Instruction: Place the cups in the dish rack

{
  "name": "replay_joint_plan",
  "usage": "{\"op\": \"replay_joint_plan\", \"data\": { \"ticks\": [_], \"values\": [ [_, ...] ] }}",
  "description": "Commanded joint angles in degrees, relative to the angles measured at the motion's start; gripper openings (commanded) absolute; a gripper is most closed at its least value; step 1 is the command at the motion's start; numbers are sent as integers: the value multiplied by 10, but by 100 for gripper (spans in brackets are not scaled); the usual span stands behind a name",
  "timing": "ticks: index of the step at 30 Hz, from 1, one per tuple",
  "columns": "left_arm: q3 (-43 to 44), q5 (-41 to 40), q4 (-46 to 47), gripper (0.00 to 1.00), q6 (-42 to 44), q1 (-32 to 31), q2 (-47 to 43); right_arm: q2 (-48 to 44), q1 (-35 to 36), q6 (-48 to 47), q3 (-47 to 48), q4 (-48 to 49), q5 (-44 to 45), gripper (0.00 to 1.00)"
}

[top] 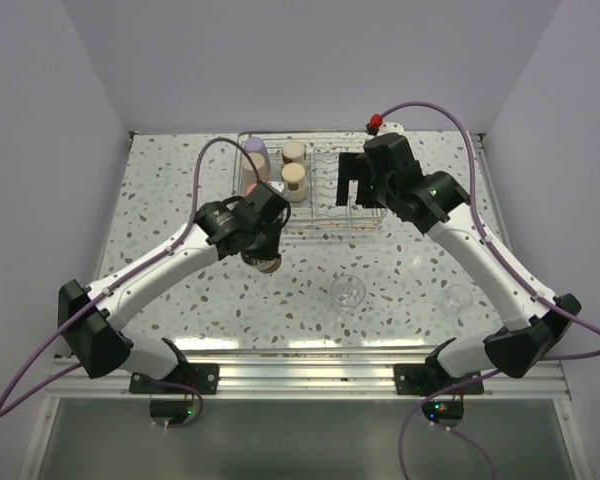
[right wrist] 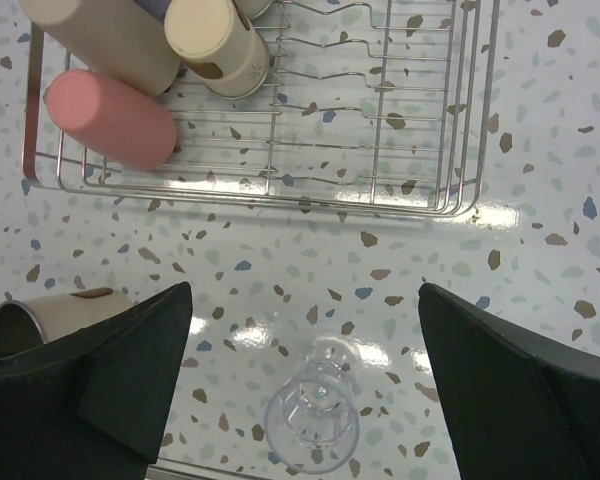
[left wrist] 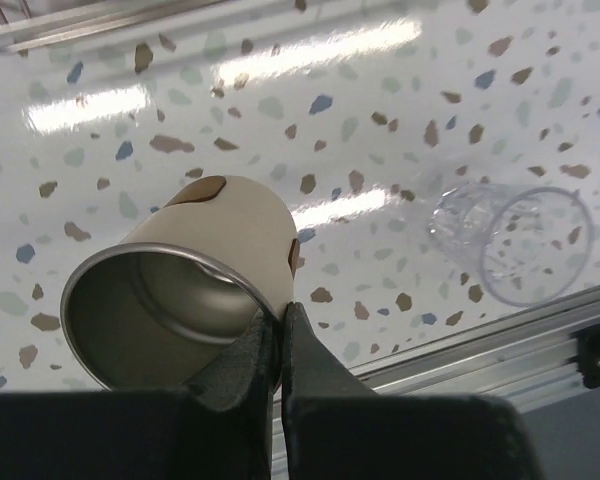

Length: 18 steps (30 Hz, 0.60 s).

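The left pincer [left wrist: 278, 325] is closed on the rim of a tan cup [left wrist: 200, 270]. One finger appears to be set inside the metal-lined mouth and one outside, so that only the thin wall is pinched. A grip of that kind is judged to suit a cup too broad to be spanned. The cup is carried tilted, with its mouth turned back toward the wrist and its base pointed away. It is lifted clear of the surface [left wrist: 380, 80]. From above it is seen just in front of the near rim of the rack [top: 320, 226], so the carry to the rack is judged to be the step in hand.

A clear cup [left wrist: 510, 240] is left standing upright on the surface, well apart from the held one and not yet loaded.

The right pincer [right wrist: 305, 290] is held wide, with nothing between its fingers. It hangs over the rack's near edge, and the clear cup is seen below it. It is probably kept open for that cup.

In the rack's left part a pink cup [right wrist: 110, 118] is stood upside down, touching a pale cup [right wrist: 205, 40]. The right part is unfilled.
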Motion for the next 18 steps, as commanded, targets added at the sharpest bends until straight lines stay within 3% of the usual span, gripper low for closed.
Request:
{"op": "replay_joint_plan", "data": {
  "ticks": [1,5,9,11,18],
  "values": [
    [111,-18,-38,0,28,-2,3,-21,-2,-11,53,-4,8,98],
    [206,-6,-25,0,51,3,15,-17,-4,-4,103,-11,-17,98],
    [268,65,36,0,76,76,27,-19,-11,12,150,27,-69,98],
    [272,136,89,0,70,134,25,-38,-24,33,149,59,-103,98],
    [243,316,284,0,9,226,9,-20,-86,111,175,160,-263,98]
  ]
}}
